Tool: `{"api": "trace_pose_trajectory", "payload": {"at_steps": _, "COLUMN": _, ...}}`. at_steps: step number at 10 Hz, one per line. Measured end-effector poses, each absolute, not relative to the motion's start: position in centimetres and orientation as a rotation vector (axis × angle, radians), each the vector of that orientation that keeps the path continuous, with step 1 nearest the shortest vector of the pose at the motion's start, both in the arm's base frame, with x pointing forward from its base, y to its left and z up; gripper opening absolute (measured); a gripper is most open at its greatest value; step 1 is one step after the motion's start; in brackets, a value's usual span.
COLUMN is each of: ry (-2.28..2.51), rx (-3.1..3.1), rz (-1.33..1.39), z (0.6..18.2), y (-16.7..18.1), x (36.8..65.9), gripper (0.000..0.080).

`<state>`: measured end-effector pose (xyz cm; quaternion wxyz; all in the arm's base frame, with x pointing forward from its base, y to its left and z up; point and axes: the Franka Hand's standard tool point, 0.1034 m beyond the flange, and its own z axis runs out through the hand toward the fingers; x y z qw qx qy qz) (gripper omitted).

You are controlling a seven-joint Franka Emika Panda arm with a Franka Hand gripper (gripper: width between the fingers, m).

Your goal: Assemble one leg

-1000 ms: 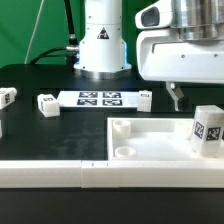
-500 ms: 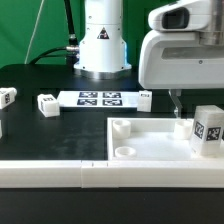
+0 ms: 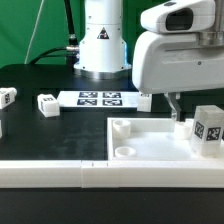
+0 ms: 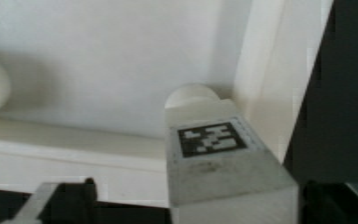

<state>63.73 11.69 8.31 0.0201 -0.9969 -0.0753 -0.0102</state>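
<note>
The leg [image 3: 207, 131], a short white post with a black-and-white tag, stands upright at the right end of the large white panel [image 3: 150, 142]. My gripper [image 3: 176, 110] hangs over the leg, low over the panel. One dark finger [image 3: 174, 104] shows there. In the wrist view the leg [image 4: 220, 155] fills the space between my two fingers [image 4: 60, 203], with gaps on both sides. The gripper [image 4: 202, 205] is open and holds nothing. The panel [image 4: 105, 80] lies behind the leg.
Three more small white tagged legs lie on the black table: one at the far left [image 3: 8, 97], one [image 3: 47, 104] beside the marker board [image 3: 100, 98] and one [image 3: 145, 99] at the board's right end. The robot base [image 3: 103, 45] stands behind.
The arm has moved slightly down, bringing the finger lower over the panel beside the leg. The leg and the other parts have not moved.
</note>
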Motion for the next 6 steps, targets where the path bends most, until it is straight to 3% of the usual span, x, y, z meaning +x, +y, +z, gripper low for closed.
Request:
{"api": "trace_pose_trajectory", "payload": {"at_steps": 1, "ry": -0.233, "rx": -3.092, "rz": -0.032, "z": 8.32, "y": 11.69, "x": 63.73, "gripper": 0.0406}}
{"api": "trace_pose_trajectory", "payload": {"at_steps": 2, "ry": -0.201, "rx": -3.093, "rz": -0.031, "z": 8.32, "y": 11.73, "x": 63.73, "gripper": 0.0406}}
{"api": "trace_pose_trajectory", "payload": {"at_steps": 3, "ry": -0.204, "rx": -3.093, "rz": -0.031, "z": 8.32, "y": 11.74, "x": 63.73, "gripper": 0.0290}}
{"api": "trace_pose_trajectory", "payload": {"at_steps": 4, "ry": -0.196, "rx": -3.093, "rz": -0.031, "z": 8.32, "y": 11.76, "x": 63.72, "gripper": 0.0290}}
{"api": "trace_pose_trajectory", "payload": {"at_steps": 6, "ry": 0.297, "rx": -3.055, "rz": -0.061, "z": 8.17, "y": 11.85, "x": 63.60, "gripper": 0.0290}}
